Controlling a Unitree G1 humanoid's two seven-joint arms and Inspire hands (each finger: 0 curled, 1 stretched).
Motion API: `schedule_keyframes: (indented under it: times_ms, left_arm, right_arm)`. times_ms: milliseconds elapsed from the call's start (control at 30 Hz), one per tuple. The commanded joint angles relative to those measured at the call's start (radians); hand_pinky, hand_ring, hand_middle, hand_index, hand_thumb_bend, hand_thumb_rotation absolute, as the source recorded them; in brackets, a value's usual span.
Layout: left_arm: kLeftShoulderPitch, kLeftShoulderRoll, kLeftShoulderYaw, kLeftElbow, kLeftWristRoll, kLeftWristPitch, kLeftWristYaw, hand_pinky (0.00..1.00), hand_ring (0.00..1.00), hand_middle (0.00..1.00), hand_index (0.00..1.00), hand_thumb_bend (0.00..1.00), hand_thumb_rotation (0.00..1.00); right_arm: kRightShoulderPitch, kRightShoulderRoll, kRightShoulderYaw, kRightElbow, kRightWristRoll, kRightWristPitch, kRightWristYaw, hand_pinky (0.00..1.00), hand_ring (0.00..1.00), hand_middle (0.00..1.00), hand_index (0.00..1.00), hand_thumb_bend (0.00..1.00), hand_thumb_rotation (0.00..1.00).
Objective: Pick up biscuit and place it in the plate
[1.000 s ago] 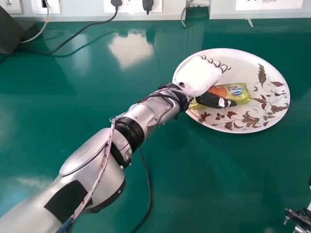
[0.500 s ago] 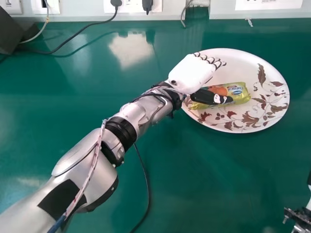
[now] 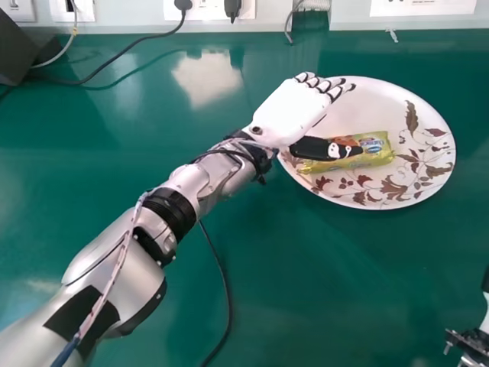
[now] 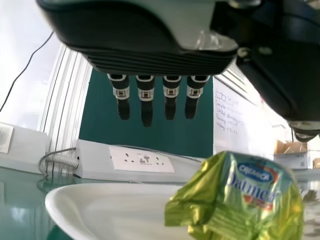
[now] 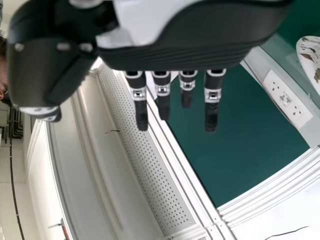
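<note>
Our left hand [image 3: 289, 113], fingers apart, hung over the plate [image 3: 386, 107] and biscuit [image 3: 376, 157].
Our thumb [image 3: 313, 148], snagging the biscuit, could have dragged it out.

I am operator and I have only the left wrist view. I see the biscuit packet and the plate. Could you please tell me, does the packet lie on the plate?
Observer: Yes. In the head view, the biscuit packet lies on the plate, its left end close to the rim.

Operator: Thank you. And from above, where is my left hand?

Observer: The left hand is at the plate's left edge, its thumb overlapping the packet in the head view. I cannot tell if they touch.

Operator: Please, does the right hand hold something?

Observer: No, the right wrist view shows the right hand holding nothing, its fingers straight.
</note>
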Motion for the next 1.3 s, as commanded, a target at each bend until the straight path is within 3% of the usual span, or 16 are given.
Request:
schedule_keyframes:
  times_ms: [0, 233, 533, 933, 1267]
  left_arm:
    - [0.026, 0.023, 0.024, -0.030, -0.022, -0.020, 0.007, 0.94, 0.92, 0.99, 0.99, 1.00, 0.69]
    - [0.073, 0.068, 0.059, -0.122, -0.041, -0.061, -0.005, 0.99, 0.95, 1.00, 1.00, 1.00, 0.70]
    - [0.186, 0.154, 0.126, -0.331, -0.061, -0.096, -0.043, 1.00, 0.96, 1.00, 1.00, 1.00, 0.71]
    - [0.347, 0.237, 0.242, -0.566, -0.163, -0.141, -0.157, 1.00, 1.00, 1.00, 1.00, 1.00, 0.69]
    - [0.510, 0.282, 0.351, -0.793, -0.246, -0.119, -0.294, 1.00, 1.00, 1.00, 1.00, 1.00, 0.68]
  right_arm:
    - [-0.001, 0.037, -0.006, 0.009, 0.003, 0.001, 0.010, 0.76, 0.92, 0.96, 0.85, 0.79, 0.20]
    - [0.008, 0.036, -0.006, 0.001, 0.005, 0.012, 0.009, 0.78, 0.92, 0.96, 0.81, 0.82, 0.19]
    - [0.012, 0.035, -0.011, -0.006, 0.006, 0.016, 0.016, 0.77, 0.90, 0.93, 0.79, 0.84, 0.18]
    - [0.005, 0.033, -0.026, 0.018, 0.003, 0.015, 0.022, 0.81, 0.96, 0.99, 0.81, 0.83, 0.18]
    - [0.004, 0.034, -0.033, 0.037, 0.024, 0.017, 0.050, 0.85, 1.00, 1.00, 0.81, 0.85, 0.19]
